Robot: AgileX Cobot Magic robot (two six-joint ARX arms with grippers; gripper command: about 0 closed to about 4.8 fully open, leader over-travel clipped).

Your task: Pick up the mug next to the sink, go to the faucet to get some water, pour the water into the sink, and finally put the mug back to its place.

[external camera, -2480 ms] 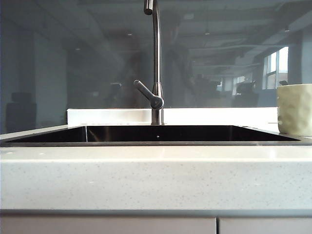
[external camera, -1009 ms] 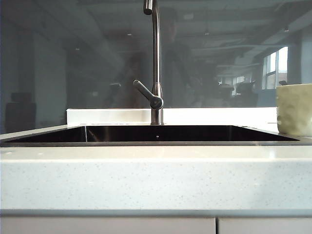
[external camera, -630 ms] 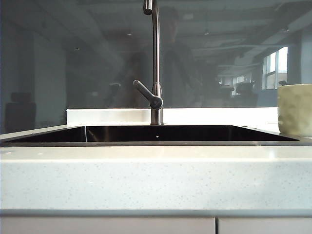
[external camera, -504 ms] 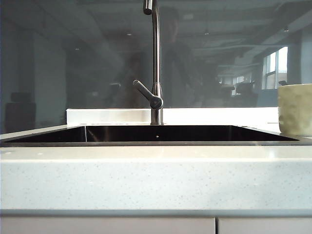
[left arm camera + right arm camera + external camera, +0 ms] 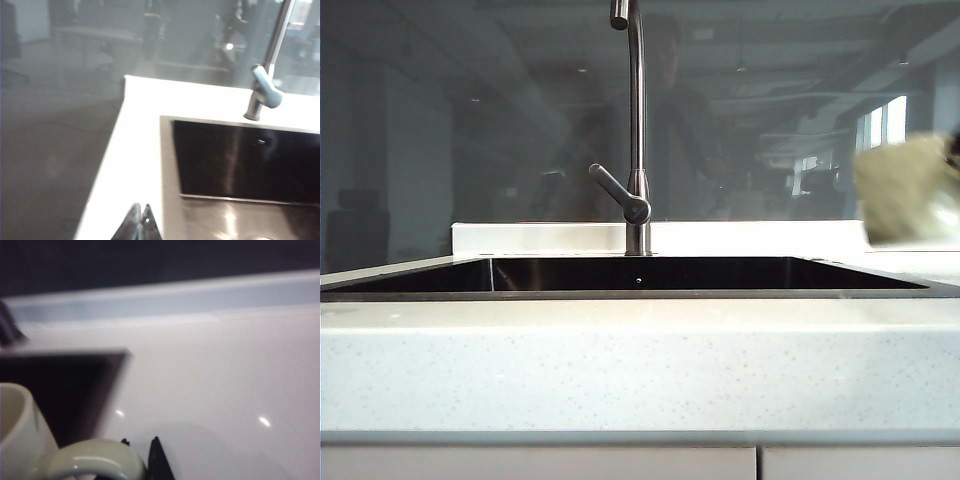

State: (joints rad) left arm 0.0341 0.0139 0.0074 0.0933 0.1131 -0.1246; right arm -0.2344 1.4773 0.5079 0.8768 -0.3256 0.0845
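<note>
The mug [image 5: 908,190] is seen blurred at the right edge of the exterior view, raised clear of the counter [image 5: 640,365] and tilted, to the right of the sink [image 5: 640,274] and well apart from the faucet [image 5: 636,130]; no arm can be made out there. In the right wrist view the mug's handle [image 5: 90,460] is seen as a pale loop close to the camera, with the right gripper [image 5: 142,457] at it, its dark fingertips [image 5: 157,457] showing just beside the loop; the jaws appear closed on the handle, though the contact itself is largely hidden; a corner of the sink lies beyond. In the left wrist view the left gripper [image 5: 141,225] is held above the counter beside the sink's near corner, its fingers pressed together with nothing between them; the faucet is seen at the far rim.
</note>
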